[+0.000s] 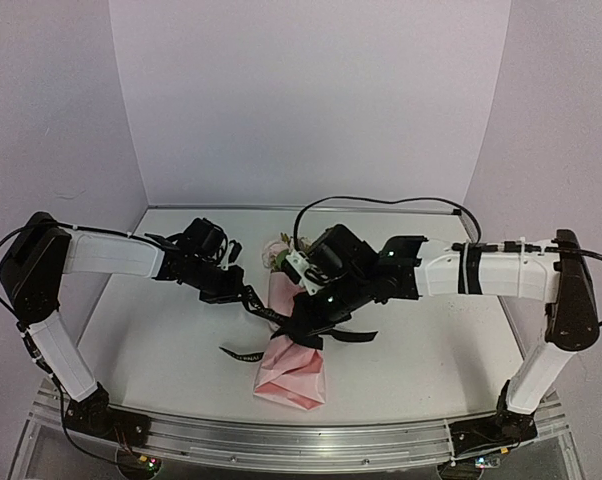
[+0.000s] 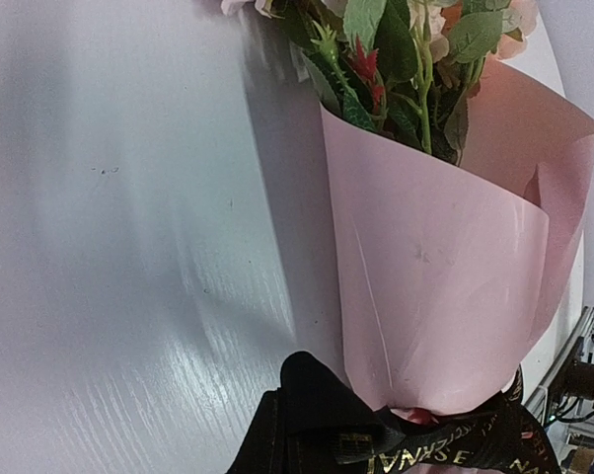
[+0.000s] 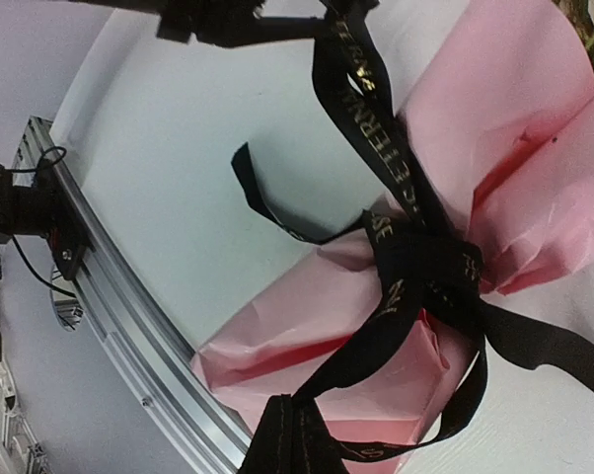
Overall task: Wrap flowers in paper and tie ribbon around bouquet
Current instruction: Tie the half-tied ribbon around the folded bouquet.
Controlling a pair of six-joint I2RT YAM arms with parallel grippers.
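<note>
Step in hand: tying; the wrapping looks finished and a knot is already formed.
Bouquet [image 1: 293, 375]: lies on the table [image 1: 171, 340] between the two arms, blooms toward the far wall, folded foot toward the near edge.
Flowers [image 2: 391, 59]: seated in the open mouth of the cone.
Paper [image 2: 445, 286]: rolled into a cone, pinched in where the band crosses.
Ribbon [image 3: 425, 262]: knotted around the narrow waist; loose tails trail onto the table on both sides.
Left gripper [image 1: 249, 298]: clamped on a strand, just left of the cone.
Right gripper [image 1: 306, 322]: clamped on strands that converge from the knot, above the waist.
Next move, as a judgement: pull the two ends apart, evenly and low, to seat the knot.
Risk: uneven pull could drag the cone or crease the thin paper.
</note>
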